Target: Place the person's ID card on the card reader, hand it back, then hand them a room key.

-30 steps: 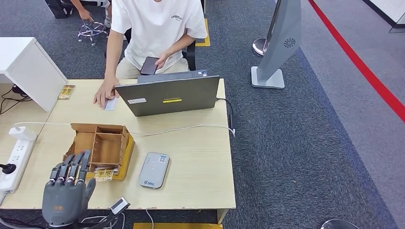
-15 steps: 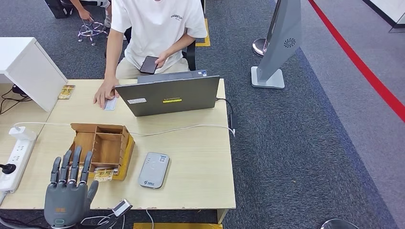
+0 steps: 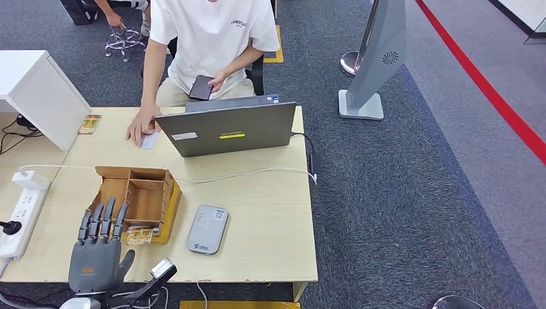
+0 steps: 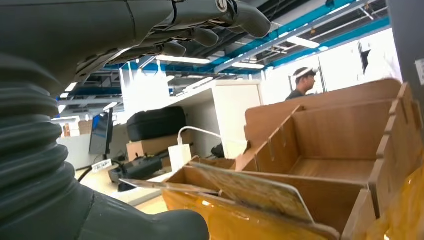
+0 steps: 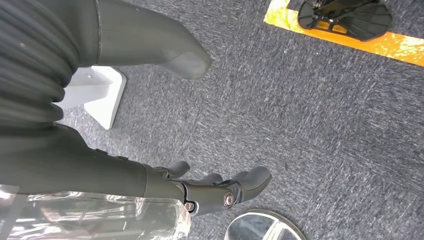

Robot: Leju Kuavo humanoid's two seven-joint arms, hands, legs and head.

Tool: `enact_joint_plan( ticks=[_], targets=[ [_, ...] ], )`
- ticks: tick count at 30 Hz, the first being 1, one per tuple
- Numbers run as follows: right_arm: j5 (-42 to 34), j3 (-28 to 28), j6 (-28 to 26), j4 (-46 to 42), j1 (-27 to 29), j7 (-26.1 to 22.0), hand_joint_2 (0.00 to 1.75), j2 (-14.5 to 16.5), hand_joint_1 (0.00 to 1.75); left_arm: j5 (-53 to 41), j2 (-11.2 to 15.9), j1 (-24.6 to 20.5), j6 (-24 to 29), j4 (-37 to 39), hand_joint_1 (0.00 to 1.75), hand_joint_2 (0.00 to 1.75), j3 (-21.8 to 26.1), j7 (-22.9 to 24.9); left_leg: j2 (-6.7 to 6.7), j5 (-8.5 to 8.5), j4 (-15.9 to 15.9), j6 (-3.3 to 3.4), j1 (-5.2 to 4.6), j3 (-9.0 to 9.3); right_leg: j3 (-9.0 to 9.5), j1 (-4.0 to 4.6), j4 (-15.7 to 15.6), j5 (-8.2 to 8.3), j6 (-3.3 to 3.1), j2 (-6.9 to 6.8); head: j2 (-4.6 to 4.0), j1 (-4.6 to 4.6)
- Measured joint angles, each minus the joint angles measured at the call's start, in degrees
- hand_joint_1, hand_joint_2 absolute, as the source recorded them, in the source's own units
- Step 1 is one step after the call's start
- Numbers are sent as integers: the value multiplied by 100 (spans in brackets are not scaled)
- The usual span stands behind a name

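Pale wood desk (image 3: 270, 212) carries everything we need. The ID card (image 3: 149, 140) lies flat at the far edge, under the person's hand (image 3: 140, 131), its long axis running roughly away from us. Our left hand (image 3: 98, 257) hovers near the front edge just beside the wooden organizer (image 3: 138, 196), fingers (image 3: 103, 215) straight, slightly apart and holding nothing. The card lies well ahead of those fingers, beyond the organizer. The card reader (image 3: 208, 229) sits to their right. Our right hand (image 5: 220, 192) hangs over the carpet with fingers extended and empty, so we judge the left the nearer.
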Motion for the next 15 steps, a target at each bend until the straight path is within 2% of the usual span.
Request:
enact_joint_plan(
  ticks=[15],
  targets=[
    [168,0,2,0,-52,-91,175,0,0,75,0,-208,-29,485,0,175,0,-71,0,-1,0,0,0,-1,-1,0,0,0,0,0,0,0]
  ],
)
